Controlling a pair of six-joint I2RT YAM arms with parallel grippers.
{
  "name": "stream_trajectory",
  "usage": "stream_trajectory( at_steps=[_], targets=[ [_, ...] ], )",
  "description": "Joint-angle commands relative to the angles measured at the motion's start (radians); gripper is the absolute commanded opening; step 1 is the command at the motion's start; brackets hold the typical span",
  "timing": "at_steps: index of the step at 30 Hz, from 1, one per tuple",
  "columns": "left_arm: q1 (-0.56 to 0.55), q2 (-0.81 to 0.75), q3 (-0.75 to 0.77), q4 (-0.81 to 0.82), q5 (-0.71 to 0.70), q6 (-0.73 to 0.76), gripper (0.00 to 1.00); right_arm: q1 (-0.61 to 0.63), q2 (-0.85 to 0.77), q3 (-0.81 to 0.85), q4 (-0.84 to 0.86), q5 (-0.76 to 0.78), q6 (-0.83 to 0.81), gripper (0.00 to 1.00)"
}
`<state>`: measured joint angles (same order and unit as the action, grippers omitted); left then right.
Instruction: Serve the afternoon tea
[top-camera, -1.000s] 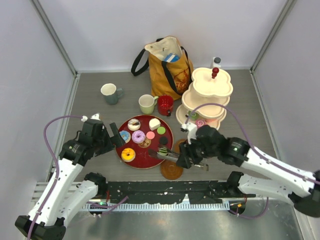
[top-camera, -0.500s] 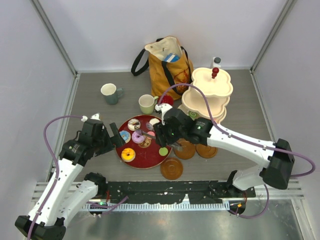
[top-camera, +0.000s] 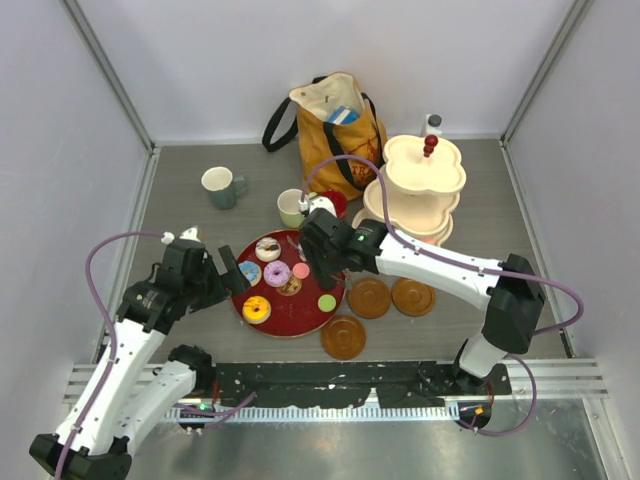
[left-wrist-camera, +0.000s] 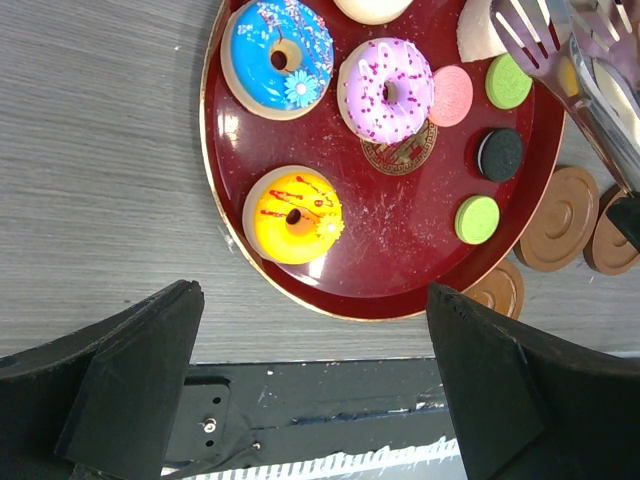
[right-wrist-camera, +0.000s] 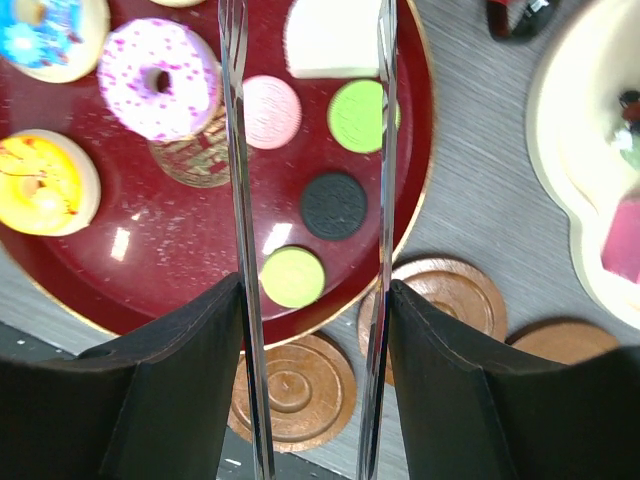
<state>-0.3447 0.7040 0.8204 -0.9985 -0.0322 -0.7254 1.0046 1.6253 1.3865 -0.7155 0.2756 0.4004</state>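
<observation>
Nearest the arm bases, one brown saucer (top-camera: 343, 338) is lying on the worktop (top-camera: 190, 225) just beside the red tray (top-camera: 290, 318), at its 5 o'clock. Two more saucers (top-camera: 369, 297) (top-camera: 413, 296) are sitting side by side at the tray's 4 o'clock.

The left pincer (top-camera: 232, 272) is hovering at the tray's 9 o'clock edge, its jaws spread wide and gripping nothing. On the tray, a yellow donut (top-camera: 256, 309) is resting at 7 o'clock, a blue donut (top-camera: 249, 272) at 9 o'clock and a purple donut (top-camera: 277, 273) near the middle.

The right pincer (top-camera: 318, 262) is reaching over the tray's 2 o'clock part, clenched on a pair of metal tongs (right-wrist-camera: 238, 150). In the wrist view the blades are standing apart, framing a pink macaron (right-wrist-camera: 270, 112), a black macaron (right-wrist-camera: 333, 205) and a lime macaron (right-wrist-camera: 292, 277). A white roll cake (right-wrist-camera: 335, 38) is lying at the tray's 1 o'clock.

Farther off, a pale green mug (top-camera: 292, 207) and a red mug (top-camera: 335, 203) are standing at the tray's 12 o'clock, and a grey-green mug (top-camera: 220, 186) at 11 o'clock, well apart. The cream stand (top-camera: 425, 165) is rising at 2 o'clock, with a mustard tote bag (top-camera: 335, 125) just beside it, behind the mugs.
</observation>
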Motion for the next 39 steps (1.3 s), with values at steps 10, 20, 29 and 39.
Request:
stream_trajectory(
  at_steps=[10,20,29,39],
  targets=[
    [0.006,-0.015,0.002,0.035,0.020,0.014,1.00,0.005,0.039,0.032,-0.047,0.059,0.061,0.63],
    [0.006,-0.020,0.002,0.034,0.021,0.014,1.00,0.023,0.073,0.052,-0.059,0.057,0.028,0.63],
    [0.006,-0.015,0.002,0.035,0.023,0.014,1.00,0.032,0.021,0.032,-0.019,0.016,0.051,0.64],
    [0.006,-0.015,0.000,0.035,0.025,0.015,1.00,0.032,0.106,0.095,-0.067,0.125,0.080,0.64]
  ],
)
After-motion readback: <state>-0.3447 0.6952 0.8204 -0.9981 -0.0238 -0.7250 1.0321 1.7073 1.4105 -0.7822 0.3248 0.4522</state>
